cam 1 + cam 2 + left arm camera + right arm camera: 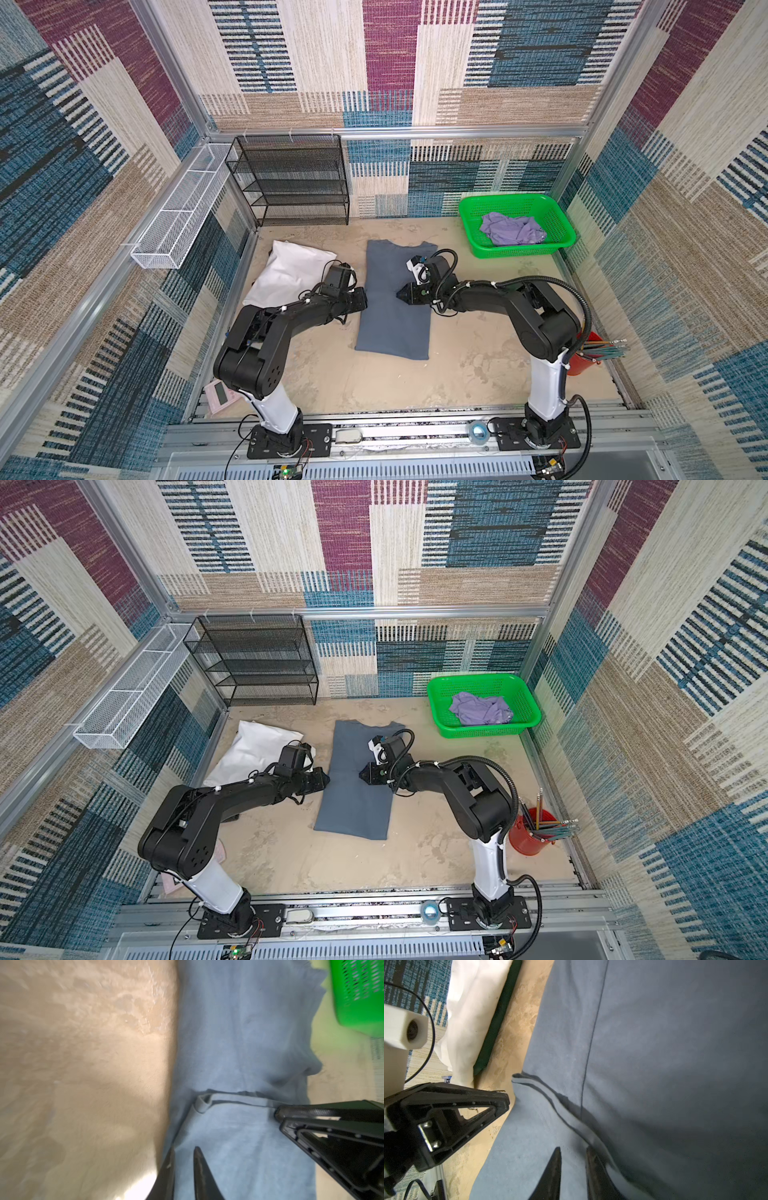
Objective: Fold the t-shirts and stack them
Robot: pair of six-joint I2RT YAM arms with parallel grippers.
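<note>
1. Blue-grey t-shirt (pixel 395 316): flat on the middle of the table (pixel 478 353), folded to a long narrow strip. At its left edge, mid-length, is the left gripper (pixel 184 1149), jaws narrow, cloth edge in the gap. Whether it pinches cannot be told.
2. Right of centre: right gripper (pixel 573 1149) over the crosswise hem (pixel 550 1093), jaws narrow, hold uncertain.
3. Handling: light and limp, and the layers will likely slide. Best taken at both side edges together, through all layers.
4. Purple t-shirt (pixel 511 228): crumpled in the green basket (pixel 515 198), far right, not yet folded.
</note>
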